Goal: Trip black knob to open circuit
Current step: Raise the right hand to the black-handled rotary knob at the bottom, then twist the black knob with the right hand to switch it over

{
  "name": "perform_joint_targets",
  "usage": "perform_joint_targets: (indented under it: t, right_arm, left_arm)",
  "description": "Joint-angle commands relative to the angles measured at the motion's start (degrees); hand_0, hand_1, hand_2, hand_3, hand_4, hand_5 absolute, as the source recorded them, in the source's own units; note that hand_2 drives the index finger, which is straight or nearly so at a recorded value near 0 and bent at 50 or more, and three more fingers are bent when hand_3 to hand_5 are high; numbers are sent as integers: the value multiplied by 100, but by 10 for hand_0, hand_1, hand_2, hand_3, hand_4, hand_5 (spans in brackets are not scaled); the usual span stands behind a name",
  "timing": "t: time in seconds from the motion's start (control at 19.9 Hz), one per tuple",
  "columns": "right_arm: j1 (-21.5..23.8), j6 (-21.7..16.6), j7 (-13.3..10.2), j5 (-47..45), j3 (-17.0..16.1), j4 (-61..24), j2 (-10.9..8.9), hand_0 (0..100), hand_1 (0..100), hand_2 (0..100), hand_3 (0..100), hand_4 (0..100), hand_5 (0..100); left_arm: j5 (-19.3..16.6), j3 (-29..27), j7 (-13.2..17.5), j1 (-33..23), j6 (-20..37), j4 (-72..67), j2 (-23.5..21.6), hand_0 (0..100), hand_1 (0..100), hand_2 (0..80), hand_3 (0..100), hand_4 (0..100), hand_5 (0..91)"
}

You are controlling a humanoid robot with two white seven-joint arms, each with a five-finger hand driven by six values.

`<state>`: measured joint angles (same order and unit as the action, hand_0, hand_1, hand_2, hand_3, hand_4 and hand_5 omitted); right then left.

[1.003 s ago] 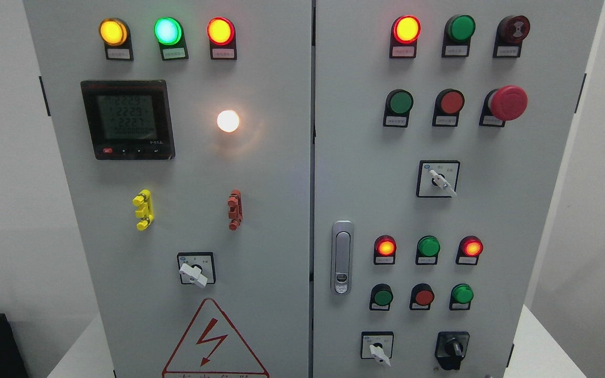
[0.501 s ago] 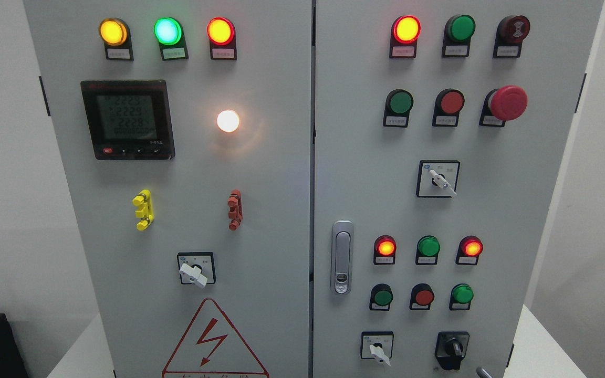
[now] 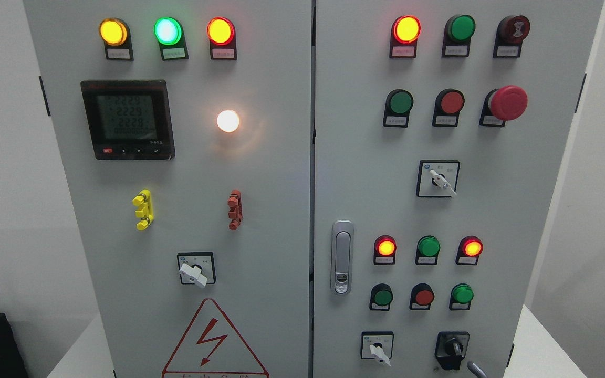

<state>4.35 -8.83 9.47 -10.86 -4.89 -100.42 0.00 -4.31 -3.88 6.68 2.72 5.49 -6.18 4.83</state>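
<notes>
Only a grey fingertip (image 3: pixel 472 368) of a hand shows, poking up at the bottom edge of the head view, right of the middle; whether that hand is wide or narrow cannot be told, nor from which side its arm comes. It sits just beside the black knob (image 3: pixel 452 348), to the knob's lower right, and contact cannot be judged. The black knob is on the right door of the grey cabinet (image 3: pixel 281 210), in its bottom row, and points roughly straight down. To its left is a white selector switch (image 3: pixel 377 349) in a square frame. Above them run a row of three push buttons (image 3: pixel 424 296), green, red and green, and then three lamps (image 3: pixel 428 247), the outer two glowing red. A silver door latch (image 3: pixel 342 257) stands left of these. Higher up are another white selector (image 3: pixel 440 180) and a big red mushroom button (image 3: pixel 508 103). On the left door are a warning triangle (image 3: pixel 212 341), a meter with a screen (image 3: pixel 127 119) and a lit white lamp (image 3: pixel 228 121).
</notes>
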Motion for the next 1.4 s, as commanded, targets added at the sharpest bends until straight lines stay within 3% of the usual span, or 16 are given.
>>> perform_joint_targets:
  t: [0.0,1.35]
  right_arm:
    - [-83,4,2,-4,50,172,-132,0,0,0,1000,1000,999]
    - [-74,-13,2,49,217,84,-105,0,0,0,1000,1000,999]
  left_arm:
    - [0,-7,0,0,4,144,1,120,389,0,0,0,0]
    - [0,1,0,0,-4,144,-8,120,389,0,0,0,0]
